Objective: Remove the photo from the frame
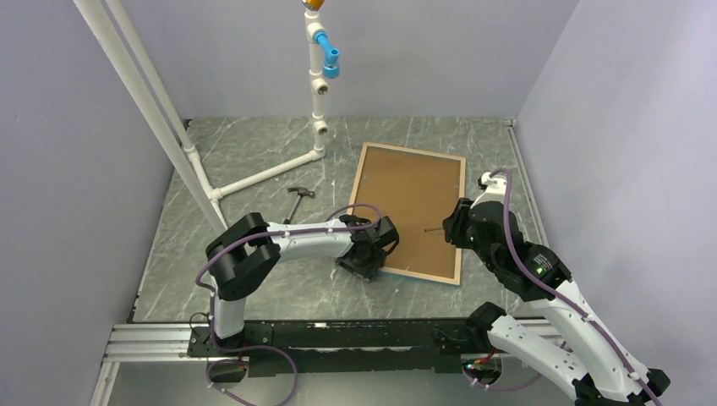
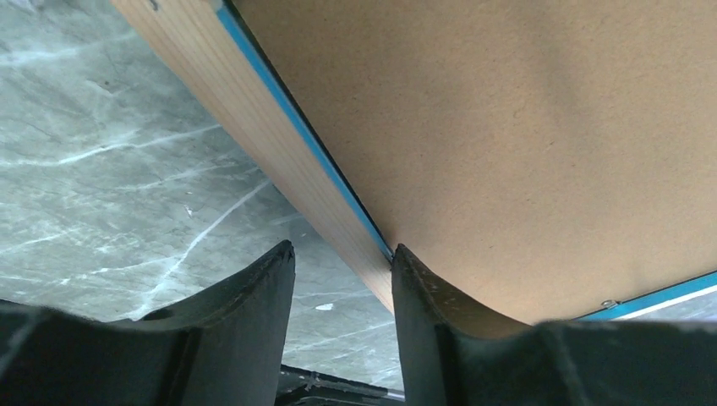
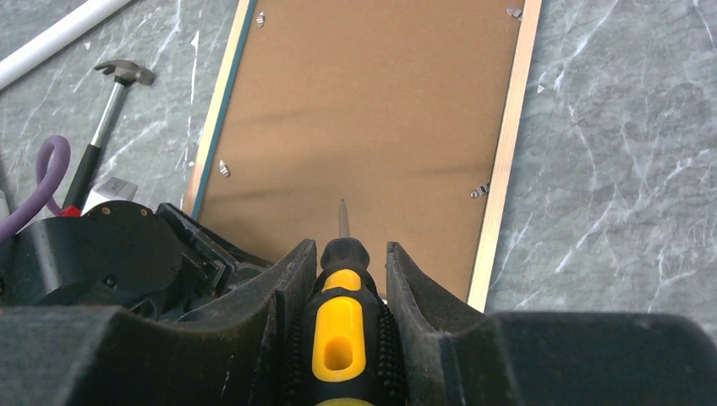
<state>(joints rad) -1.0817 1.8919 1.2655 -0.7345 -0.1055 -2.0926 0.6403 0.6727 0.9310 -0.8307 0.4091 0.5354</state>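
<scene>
The frame (image 1: 373, 173) lies face down on the table, its brown backing board (image 1: 410, 207) up inside a pale wood rim (image 2: 270, 152). The photo is hidden under the board. My left gripper (image 1: 370, 256) is at the frame's near-left corner. In the left wrist view, the left gripper (image 2: 342, 250) stands open astride the rim: one fingertip (image 2: 404, 258) touches the board's edge and the other stands clear of the wood. My right gripper (image 3: 351, 247) is shut on a yellow-and-black screwdriver (image 3: 341, 326), whose shaft points over the board.
A small hammer (image 1: 298, 201) lies left of the frame. A white pipe stand (image 1: 317, 93) rises at the back, with a pipe running along the table. Metal clips (image 3: 223, 168) hold the board along the rim. Grey walls close in both sides.
</scene>
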